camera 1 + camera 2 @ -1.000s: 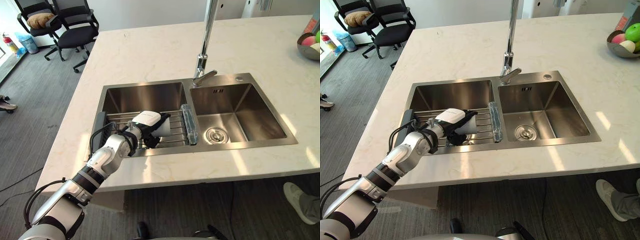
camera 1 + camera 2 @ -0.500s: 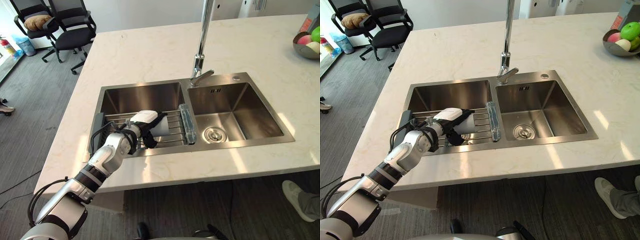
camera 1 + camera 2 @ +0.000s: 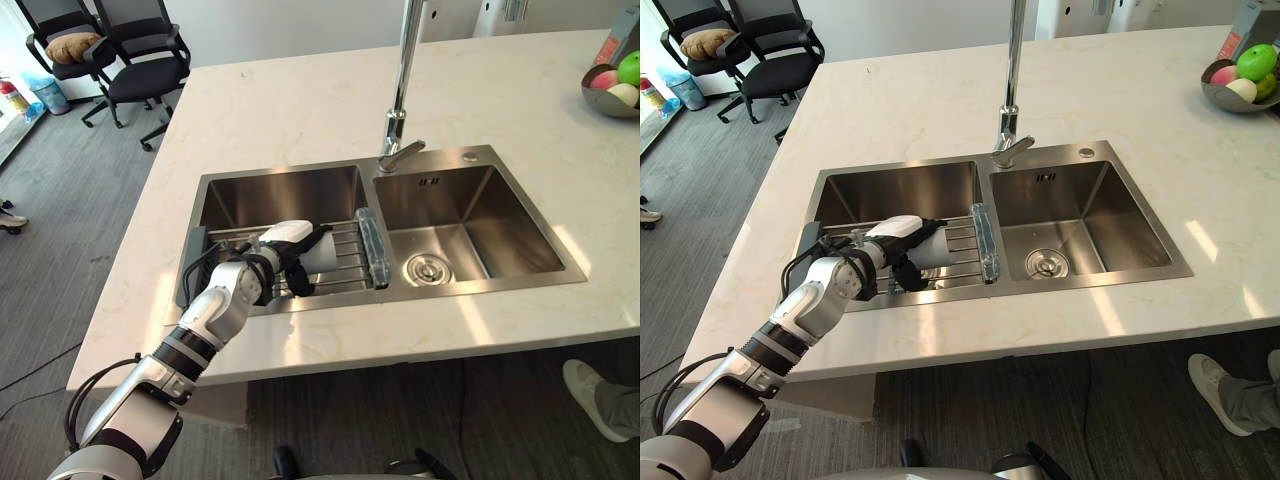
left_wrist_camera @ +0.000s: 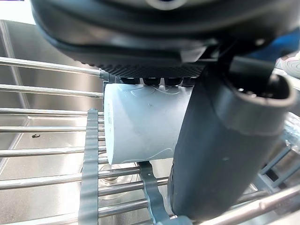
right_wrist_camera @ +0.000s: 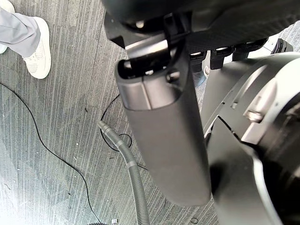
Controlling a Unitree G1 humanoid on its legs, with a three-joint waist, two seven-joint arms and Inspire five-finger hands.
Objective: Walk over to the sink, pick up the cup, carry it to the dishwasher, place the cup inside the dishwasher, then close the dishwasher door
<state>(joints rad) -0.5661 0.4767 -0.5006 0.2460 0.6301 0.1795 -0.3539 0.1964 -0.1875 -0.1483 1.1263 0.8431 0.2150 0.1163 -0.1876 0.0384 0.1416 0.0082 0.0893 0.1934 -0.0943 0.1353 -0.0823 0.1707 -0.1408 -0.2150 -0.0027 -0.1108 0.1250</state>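
I have the left hand (image 3: 290, 268) down in the left basin of the sink (image 3: 445, 158), open around the cup (image 4: 145, 131). The thumb (image 4: 220, 154) is on one side and the fingers are open on the other. The cup lies on its side on the wire rack (image 3: 350, 240) across that basin, so I think a grasp around its wall is the only firm one before lifting. I see faint marks near its rim, too small to read. The right hand (image 5: 164, 140) hangs over the floor (image 5: 56, 140), away from the sink, and it is open and empty.
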